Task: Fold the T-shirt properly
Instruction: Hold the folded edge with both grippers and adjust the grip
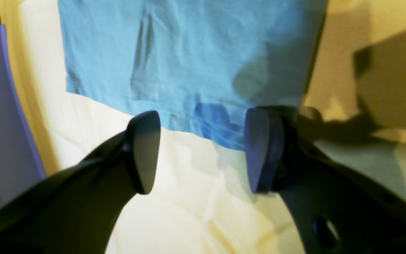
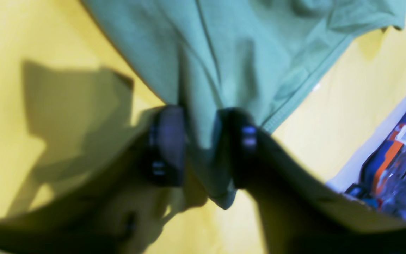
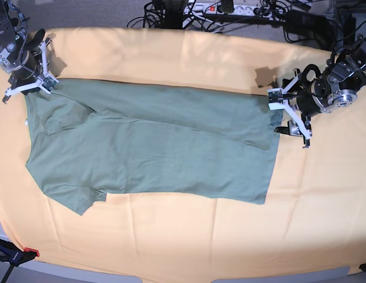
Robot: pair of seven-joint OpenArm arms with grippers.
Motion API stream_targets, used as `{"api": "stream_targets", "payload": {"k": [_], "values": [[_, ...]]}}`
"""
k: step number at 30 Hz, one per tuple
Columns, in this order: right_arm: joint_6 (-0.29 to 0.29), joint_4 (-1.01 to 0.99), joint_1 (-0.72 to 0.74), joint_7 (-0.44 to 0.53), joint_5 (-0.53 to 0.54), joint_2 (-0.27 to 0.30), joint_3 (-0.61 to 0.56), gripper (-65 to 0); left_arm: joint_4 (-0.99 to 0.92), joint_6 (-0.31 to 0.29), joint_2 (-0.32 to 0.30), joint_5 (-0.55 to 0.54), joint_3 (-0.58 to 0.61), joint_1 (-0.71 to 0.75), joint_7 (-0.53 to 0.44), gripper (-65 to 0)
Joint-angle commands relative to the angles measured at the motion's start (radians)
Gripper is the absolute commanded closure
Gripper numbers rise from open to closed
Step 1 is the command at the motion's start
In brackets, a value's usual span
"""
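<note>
Pinching a bunched fold of the one T-shirt (image 2: 224, 53), the right end effector (image 2: 200, 148) is gripping its top corner on the yellow-orange cloth (image 3: 189, 236) covering the desk, while the left end effector (image 1: 203, 151) is hovering spread at its hem.

A yellow-orange cloth (image 3: 189, 242) is covering the table, while a tangle of black cables (image 3: 171, 13) and a power strip (image 3: 230, 8) are lying beyond its far edge.
</note>
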Motion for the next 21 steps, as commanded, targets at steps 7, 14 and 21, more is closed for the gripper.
{"api": "stream_targets", "payload": {"k": [7, 14, 21], "values": [[-0.063, 0.004, -0.002, -0.013, -0.013, 0.018, 0.008, -1.2, 0.013, 0.014, -0.01, -0.03, -0.013, -0.011, -0.04, -26.7], [-0.063, 0.004, -0.002, -0.018, -0.013, 0.018, 0.008, -1.7, 0.013, -0.151, 0.008, -0.034, -0.013, 0.0, -0.046, -24.4], [-0.063, 0.004, 0.001, -0.032, -0.009, 0.018, 0.008, -2.0, 0.011, -0.157, 0.038, -0.013, -0.013, 0.0, -0.045, -35.3]]}}
